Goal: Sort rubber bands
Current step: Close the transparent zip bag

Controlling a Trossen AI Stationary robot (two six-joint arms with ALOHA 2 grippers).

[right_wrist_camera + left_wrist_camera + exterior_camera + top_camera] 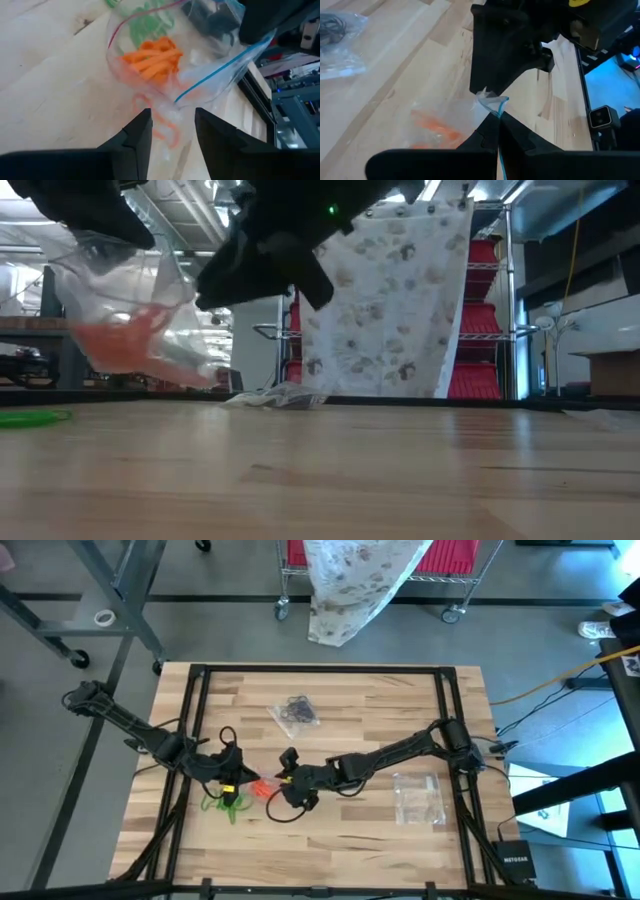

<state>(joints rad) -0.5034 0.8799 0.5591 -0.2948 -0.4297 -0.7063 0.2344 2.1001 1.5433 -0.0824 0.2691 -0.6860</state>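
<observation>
Centre frame, the left gripper (232,783) pinches a bag (170,65) of orange bands (152,57) while the right gripper's (172,135) half-open fingers (137,137) hover at its mouth, where a tug could spill them.

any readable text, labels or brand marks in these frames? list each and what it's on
"NETGEAR": white lettering on the small black box beside the table's near right corner, high view; small, so a likely reading only.
White tag at the right edge, high view: dark marks, too small to read.
Clear bags, rubber bands, both grippers: no text visible.
</observation>
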